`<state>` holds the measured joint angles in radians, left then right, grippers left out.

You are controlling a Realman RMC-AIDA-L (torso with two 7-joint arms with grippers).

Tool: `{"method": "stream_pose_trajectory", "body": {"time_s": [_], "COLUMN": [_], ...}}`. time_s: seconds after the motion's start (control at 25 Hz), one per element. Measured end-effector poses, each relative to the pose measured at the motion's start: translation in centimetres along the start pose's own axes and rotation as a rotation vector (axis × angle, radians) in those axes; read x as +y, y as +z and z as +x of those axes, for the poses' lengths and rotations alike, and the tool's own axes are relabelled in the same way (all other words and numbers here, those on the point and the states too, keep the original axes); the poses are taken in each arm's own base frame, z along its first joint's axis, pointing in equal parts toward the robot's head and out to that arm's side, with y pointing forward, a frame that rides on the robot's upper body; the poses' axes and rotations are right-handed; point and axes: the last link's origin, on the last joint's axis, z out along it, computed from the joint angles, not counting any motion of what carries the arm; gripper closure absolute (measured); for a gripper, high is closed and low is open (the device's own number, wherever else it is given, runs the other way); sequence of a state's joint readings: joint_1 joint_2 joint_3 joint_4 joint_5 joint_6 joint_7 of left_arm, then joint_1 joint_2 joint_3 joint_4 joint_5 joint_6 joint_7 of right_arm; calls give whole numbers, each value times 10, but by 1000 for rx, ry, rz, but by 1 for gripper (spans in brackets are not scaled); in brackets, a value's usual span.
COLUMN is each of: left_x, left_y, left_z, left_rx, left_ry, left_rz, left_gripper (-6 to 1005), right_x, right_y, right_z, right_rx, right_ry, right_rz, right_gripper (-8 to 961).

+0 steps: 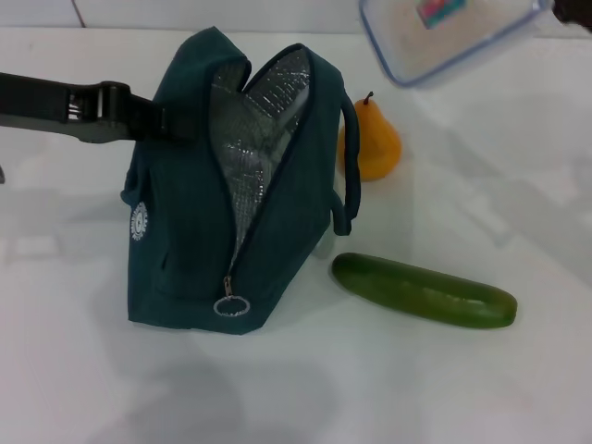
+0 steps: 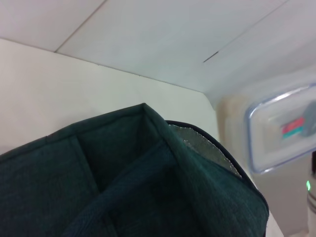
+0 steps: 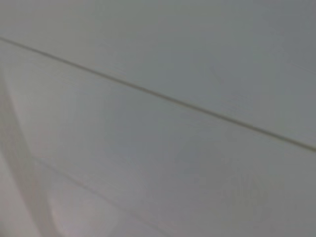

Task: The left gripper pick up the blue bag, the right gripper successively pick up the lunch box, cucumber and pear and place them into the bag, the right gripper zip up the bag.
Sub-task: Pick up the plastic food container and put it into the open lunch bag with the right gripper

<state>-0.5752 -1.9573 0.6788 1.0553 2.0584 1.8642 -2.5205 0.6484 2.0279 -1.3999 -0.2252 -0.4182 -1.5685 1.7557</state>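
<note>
1. left gripper (image 1: 171, 123): reaches in from the bench's left edge, closed on the upper left side of the blue bag.
2. blue bag (image 1: 190, 222): stands upright mid-bench, zipper open, silver lining (image 1: 250, 139) showing, ring pull (image 1: 231, 306) at the low front end.
3. right gripper: at the right edge of the left wrist view, closed on the lunch box.
4. lunch box (image 1: 449, 32): tilted in the air above the bench's far right corner, well above the bag's mouth.
5. pear (image 1: 372, 141): upright on the bench, just behind the bag's right handle.
6. cucumber (image 1: 424, 290): lying on the bench near the bag's right base, toward the front right.
</note>
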Motion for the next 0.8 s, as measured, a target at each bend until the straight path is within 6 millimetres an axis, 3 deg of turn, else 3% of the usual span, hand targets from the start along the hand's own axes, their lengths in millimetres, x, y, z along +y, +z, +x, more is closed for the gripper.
{"method": "stream_pose_trajectory", "body": {"time_s": [0.36, 0.8], "left_x": [4, 14], "left_y": [11, 16], "left_z": [1, 8], "left_rx": [-8, 29], "left_ry": [11, 33], "left_rz": [-18, -81], "left_gripper": [956, 956], "right_x": [6, 8], "right_y": [52, 83], "right_z": [1, 24], "right_rx": [73, 184], "right_ry": [2, 11], "right_rz": [-53, -51], "right_gripper": [821, 801]}}
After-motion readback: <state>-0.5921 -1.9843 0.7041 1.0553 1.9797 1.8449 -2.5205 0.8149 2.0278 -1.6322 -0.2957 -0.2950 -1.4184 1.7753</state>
